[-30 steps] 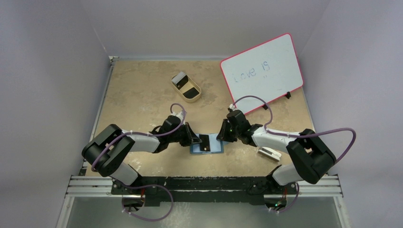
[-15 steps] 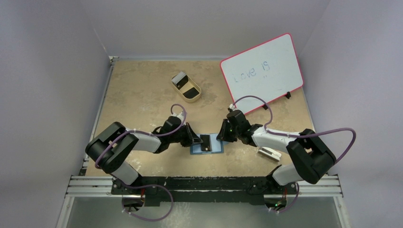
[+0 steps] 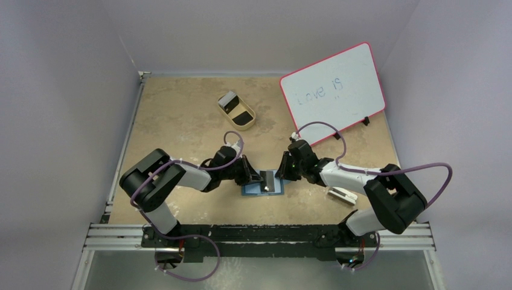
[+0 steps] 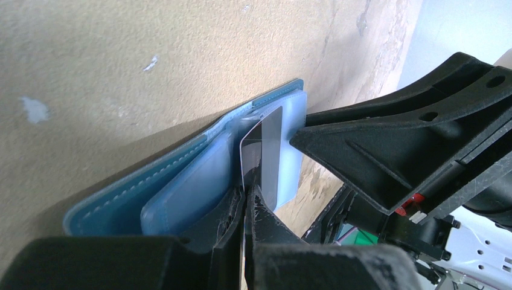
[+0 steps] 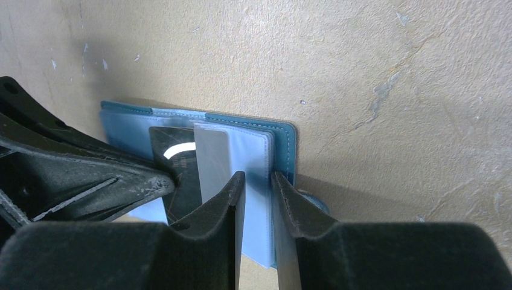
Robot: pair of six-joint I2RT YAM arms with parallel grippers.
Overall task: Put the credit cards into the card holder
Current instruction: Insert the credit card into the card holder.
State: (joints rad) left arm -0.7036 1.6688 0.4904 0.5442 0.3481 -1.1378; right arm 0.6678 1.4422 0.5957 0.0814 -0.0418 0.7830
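Note:
The teal-blue card holder [image 3: 273, 188] lies open on the table between both arms, also in the left wrist view [image 4: 181, 187] and right wrist view [image 5: 130, 124]. My left gripper [image 3: 258, 178] [image 4: 246, 192] is shut on a black credit card [image 3: 266, 179] [image 4: 252, 158] [image 5: 184, 166], held on edge with its far end at the holder's pockets. My right gripper [image 3: 281, 174] [image 5: 258, 176] is part open around the holder's right-hand flap. A pale grey sheet [image 5: 212, 158] stands beside the black card; card or pocket, I cannot tell. More cards [image 3: 229, 101] sit in a tan tray.
The tan oval tray [image 3: 247, 125] stands at the back centre-left. A whiteboard [image 3: 335, 90] with a red rim leans at the back right. A white block [image 3: 342, 194] with a dark slot lies by the right arm.
My left arm has swung to the right, carrying the black card further over the card holder toward the right gripper. The right arm and the holder have stayed put.

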